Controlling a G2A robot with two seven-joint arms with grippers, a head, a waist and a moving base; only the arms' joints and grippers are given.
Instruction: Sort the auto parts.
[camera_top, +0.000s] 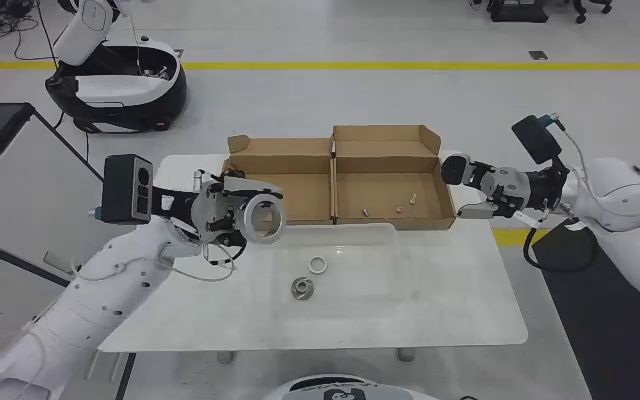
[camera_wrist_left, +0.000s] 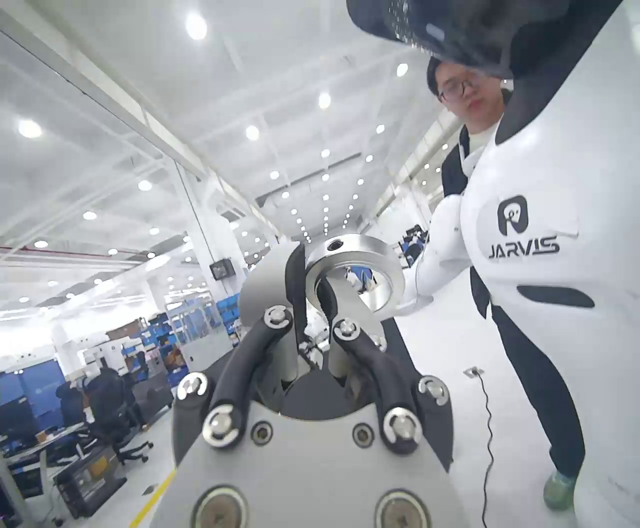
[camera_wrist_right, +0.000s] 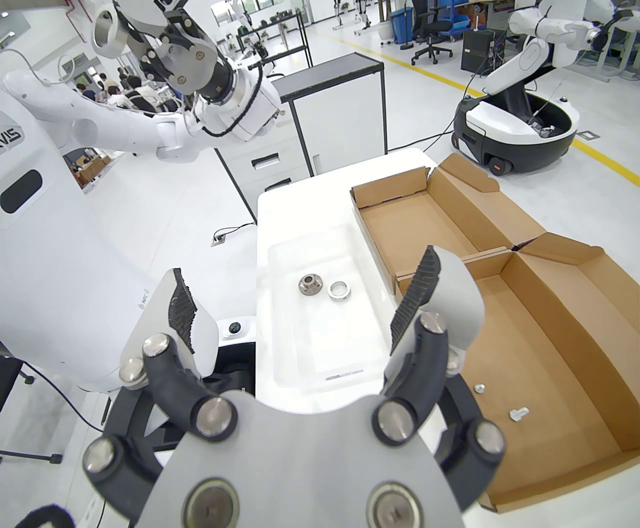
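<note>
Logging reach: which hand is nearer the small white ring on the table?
Left. The left hand, gripping a metal collar, hangs near the ring; the right hand is beyond the box.

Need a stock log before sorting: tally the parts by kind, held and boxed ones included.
Rings: 2, one in the left gripper, one on the table
Hub: 1
Fasteners in the box: 3
Total: 6

Glossy white shells, black joints
Right gripper (camera_wrist_right: 305, 292): black links, silver screws, ribbed pads (camera_wrist_right: 180, 305); black cable (camera_wrist_right: 216, 133) at left gripper (camera_wrist_left: 311, 287).
</note>
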